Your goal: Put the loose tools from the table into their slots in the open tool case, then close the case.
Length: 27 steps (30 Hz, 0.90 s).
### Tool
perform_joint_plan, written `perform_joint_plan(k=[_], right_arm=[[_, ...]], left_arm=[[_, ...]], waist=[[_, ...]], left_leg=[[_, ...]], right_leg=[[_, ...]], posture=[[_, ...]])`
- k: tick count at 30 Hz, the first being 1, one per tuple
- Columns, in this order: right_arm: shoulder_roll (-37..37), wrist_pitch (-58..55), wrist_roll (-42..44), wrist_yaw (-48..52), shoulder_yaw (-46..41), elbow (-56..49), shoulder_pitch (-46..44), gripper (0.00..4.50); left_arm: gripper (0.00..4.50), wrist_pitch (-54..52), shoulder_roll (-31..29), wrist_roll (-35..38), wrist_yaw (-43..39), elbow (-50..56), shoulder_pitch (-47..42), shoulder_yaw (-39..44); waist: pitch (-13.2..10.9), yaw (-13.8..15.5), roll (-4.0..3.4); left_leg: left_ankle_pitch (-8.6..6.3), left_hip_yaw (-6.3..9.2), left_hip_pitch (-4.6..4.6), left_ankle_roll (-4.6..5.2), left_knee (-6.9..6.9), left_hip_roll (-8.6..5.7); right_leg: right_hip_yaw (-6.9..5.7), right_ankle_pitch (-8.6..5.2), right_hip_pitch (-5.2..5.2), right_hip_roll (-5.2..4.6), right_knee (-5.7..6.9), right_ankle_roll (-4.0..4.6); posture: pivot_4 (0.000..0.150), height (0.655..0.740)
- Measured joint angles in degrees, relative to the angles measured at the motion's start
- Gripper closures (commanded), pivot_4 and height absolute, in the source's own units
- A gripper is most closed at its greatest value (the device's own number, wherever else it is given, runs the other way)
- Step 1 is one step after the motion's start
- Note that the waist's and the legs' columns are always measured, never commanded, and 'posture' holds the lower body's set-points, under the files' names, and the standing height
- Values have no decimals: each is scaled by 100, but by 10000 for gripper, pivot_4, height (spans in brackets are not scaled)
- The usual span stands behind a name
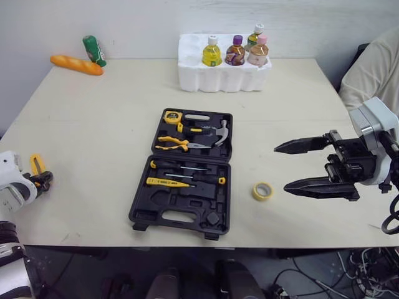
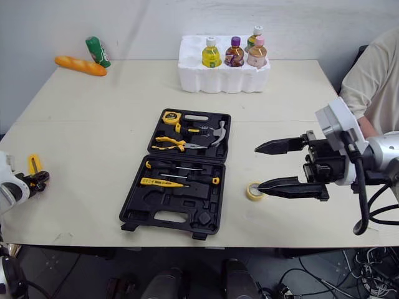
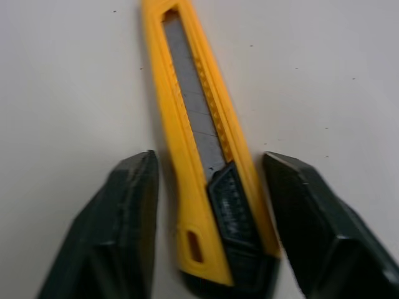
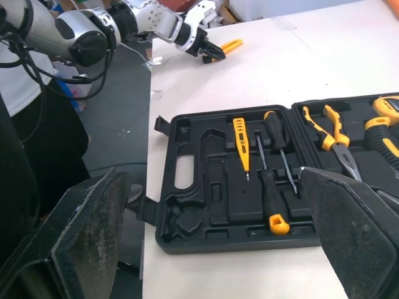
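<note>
The black tool case [image 1: 142, 213] lies open in the middle of the table. It holds a tape measure [image 1: 173, 116], pliers [image 1: 172, 144], a hammer [image 1: 219, 132] and screwdrivers [image 1: 182, 167]. A yellow utility knife [image 1: 37, 164] lies loose near the table's left edge. My left gripper [image 1: 42, 180] is open, with its fingers on either side of the knife [image 3: 206, 143], gaps showing on both sides. A roll of yellow tape [image 1: 262, 190] sits right of the case. My right gripper [image 1: 280, 168] hovers open just right of the roll, pointing at the case.
A white foam tray [image 1: 224, 78] with several bottles stands at the back centre. A bread loaf [image 1: 76, 64] and a green bottle [image 1: 94, 50] lie at the back left. A person in beige [image 1: 374, 68] sits at the table's right side.
</note>
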<state>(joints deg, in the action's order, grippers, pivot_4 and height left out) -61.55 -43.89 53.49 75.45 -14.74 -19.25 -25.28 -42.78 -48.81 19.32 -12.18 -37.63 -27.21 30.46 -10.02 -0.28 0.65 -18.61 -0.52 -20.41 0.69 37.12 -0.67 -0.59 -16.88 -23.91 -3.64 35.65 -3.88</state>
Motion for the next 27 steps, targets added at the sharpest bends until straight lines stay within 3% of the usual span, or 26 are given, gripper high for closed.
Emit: perform_joint_plan(k=[8, 16, 21, 27], right_arm=[[-2, 18, 14, -213, -224, -84, 263, 0], [-106, -41, -56, -285, -1141, -249, 1304, 0], [-70, -99, -72, -381, -1687, -731, 2205, 0], [125, -263, 253, -1092, -1857, -1631, 2479, 0]], left_arm=[[31027, 279, -82, -145, -474, 133, 116, -290], [31032, 868, -961, 4, -3492, 2628, 825, -1619], [31032, 684, -1100, 526, -5149, 4017, 149, -2706], [31032, 687, -893, 186, -6532, 4575, -1193, -4483]], waist=[[0, 16, 1], [-4, 44, 11], [-6, 62, 5], [-12, -7, 1]], left_leg=[[0, 2, -2, -1, 0, 0], [5, 14, -70, -13, 4, 0], [10, 8, -90, -15, 8, -1], [11, -10, -73, 6, 26, 0]], right_leg=[[-2, -1, 0, 0, -2, 1], [-11, -1, -35, -8, -33, 2], [-10, -1, -52, -9, -26, 1], [8, 1, -52, 13, 18, -2]], posture=[[1500, 7367], [1500, 7367], [1500, 7367], [1500, 7367]])
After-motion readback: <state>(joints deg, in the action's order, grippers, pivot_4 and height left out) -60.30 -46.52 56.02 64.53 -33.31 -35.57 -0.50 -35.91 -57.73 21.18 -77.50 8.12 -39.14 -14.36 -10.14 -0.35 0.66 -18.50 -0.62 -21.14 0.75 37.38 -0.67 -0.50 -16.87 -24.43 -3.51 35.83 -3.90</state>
